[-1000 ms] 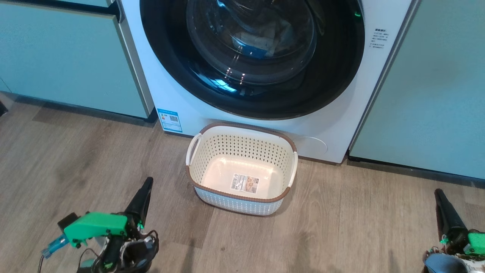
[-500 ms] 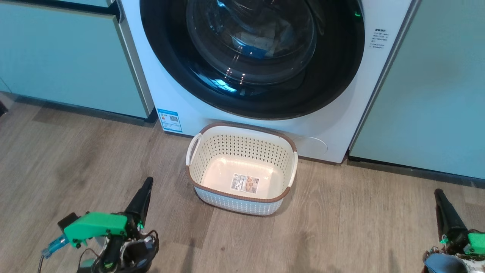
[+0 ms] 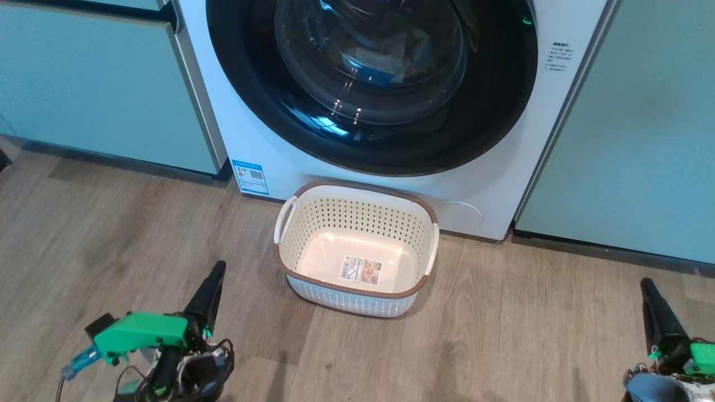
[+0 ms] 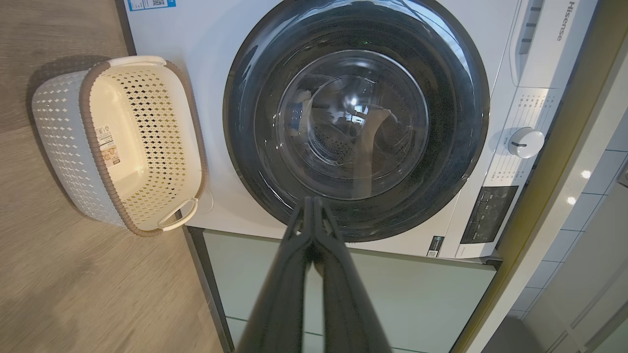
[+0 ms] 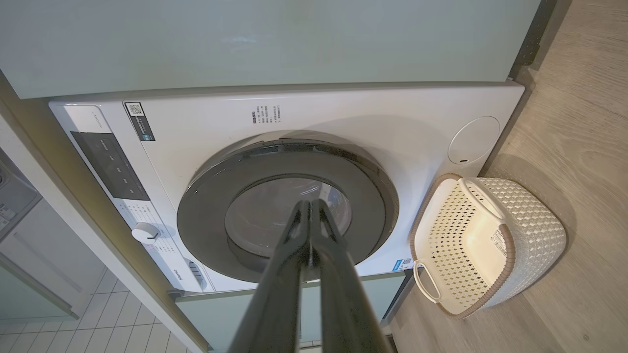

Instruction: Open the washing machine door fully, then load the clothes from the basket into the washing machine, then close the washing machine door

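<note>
Judging the washing machine door shut flush on the washing machine, the clothes behind its glass and the basket empty on the floor, the left fingers and right fingers, pressed together and empty, are best parked low, clear of it.

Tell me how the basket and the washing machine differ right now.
The basket is empty, only a label on its base; the washing machine holds clothes behind its glass. The basket is open-topped; the washing machine is shut by its black-rimmed door. Shared: pale bodies, perforated insides.
</note>
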